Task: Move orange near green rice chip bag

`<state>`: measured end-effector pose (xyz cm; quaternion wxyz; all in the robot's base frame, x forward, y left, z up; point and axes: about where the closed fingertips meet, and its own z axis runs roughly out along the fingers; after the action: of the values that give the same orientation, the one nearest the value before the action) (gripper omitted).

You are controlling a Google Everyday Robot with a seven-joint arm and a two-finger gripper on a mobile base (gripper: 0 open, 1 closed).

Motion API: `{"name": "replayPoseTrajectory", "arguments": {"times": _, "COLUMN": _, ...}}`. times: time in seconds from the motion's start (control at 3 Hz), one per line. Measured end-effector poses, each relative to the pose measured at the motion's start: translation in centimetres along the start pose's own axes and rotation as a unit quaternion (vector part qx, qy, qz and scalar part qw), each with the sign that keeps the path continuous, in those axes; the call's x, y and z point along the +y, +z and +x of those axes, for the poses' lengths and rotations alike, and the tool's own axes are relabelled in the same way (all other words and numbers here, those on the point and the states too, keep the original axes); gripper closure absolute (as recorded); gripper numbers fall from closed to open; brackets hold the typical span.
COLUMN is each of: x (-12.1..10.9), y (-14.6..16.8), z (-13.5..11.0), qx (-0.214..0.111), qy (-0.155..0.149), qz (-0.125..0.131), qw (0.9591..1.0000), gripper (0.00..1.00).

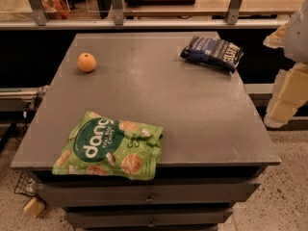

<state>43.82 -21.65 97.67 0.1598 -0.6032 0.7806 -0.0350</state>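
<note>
Grey tabletop [159,95]: a flat metal-looking surface on a drawer cabinet, carrying three things set well apart, so each can be reached without disturbing the others.
Orange [86,62]: sits alone near the far left corner, touching nothing. As a round fruit on a level top, it would probably roll if nudged.
Green rice chip bag [109,147]: lies flat with its printed face up at the near left edge, and its lower border seems to hang slightly over the front lip. It is well apart from the orange, with bare table between them.
Dark blue bag [212,52]: lies flat near the far right corner, away from the line between fruit and green bag, so it should not get in the way.
Gripper [288,93]: the cream-coloured parts at the right edge of the view, off the table and far from the orange. It holds nothing that can be seen, and I cannot tell whether it is released or clenched.
Task stage: by this layout, nothing is done yet. The arm would first have to cross to the far left.
Likely placement: the bare patch just behind or beside the green bag looks safest, away from the front edge.
</note>
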Motion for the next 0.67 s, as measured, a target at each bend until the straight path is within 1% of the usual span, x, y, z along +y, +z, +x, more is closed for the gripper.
{"name": "replayPoseTrajectory", "arguments": {"times": 0.33, "x": 0.0, "y": 0.0, "z": 0.0, "qx": 0.0, "qy": 0.0, "qz": 0.0, "qw": 1.0, "gripper": 0.0}}
{"name": "replayPoseTrajectory", "arguments": {"times": 0.67, "x": -0.5, "y": 0.9, "z": -1.8, "qx": -0.034, "qy": -0.001, "qz": -0.001, "qw": 0.9994, "gripper": 0.0}}
